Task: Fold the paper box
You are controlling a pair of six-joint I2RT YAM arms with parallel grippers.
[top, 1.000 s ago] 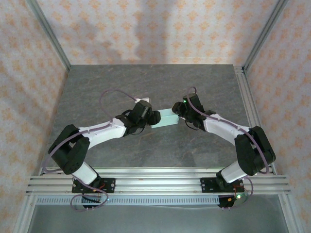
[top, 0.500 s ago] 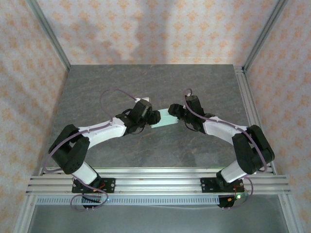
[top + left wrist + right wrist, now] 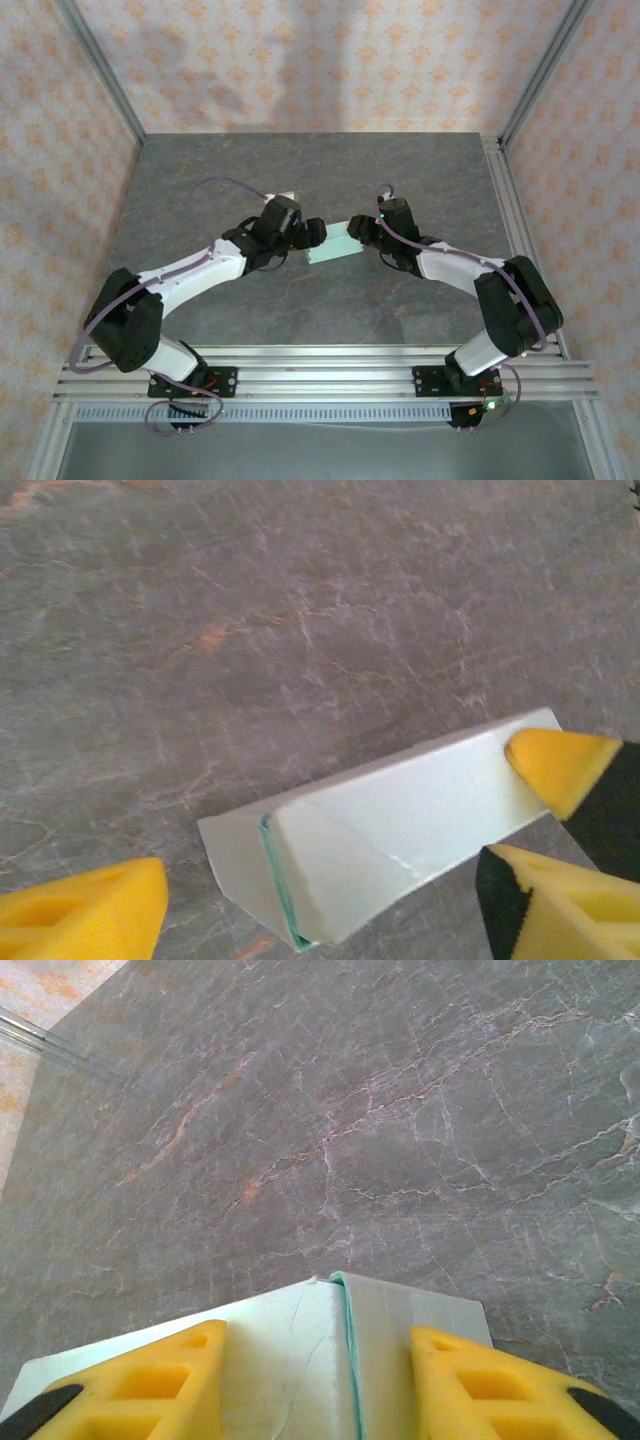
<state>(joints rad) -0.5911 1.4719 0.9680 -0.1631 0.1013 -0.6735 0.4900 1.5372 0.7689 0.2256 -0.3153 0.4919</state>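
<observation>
Mint-blue card, the paper box [image 3: 333,243], lies partly folded near the middle of the grey stone-patterned table [image 3: 330,170], between my two grippers. From above it sits slanted, its right end farther from my bases than its left.

Left gripper [image 3: 312,234]: jaws stand wide apart, holding nothing. In the left wrist view my yellow fingers [image 3: 85,915] sit at the two lower corners, and the near end of the box lies in the gap between them. The finger in the lower left corner is well apart from the card. That end of the box shows a folded flap with a green-edged crease.

Right gripper [image 3: 363,232]: stationed at the opposite end of the box. In the right wrist view its yellow fingers [image 3: 150,1385] lie to either side of a raised fold line, with card showing between them. In the left wrist view one of its tips touches the far corner of the box. Whether these jaws pinch the card or merely rest against it, I cannot tell.
</observation>
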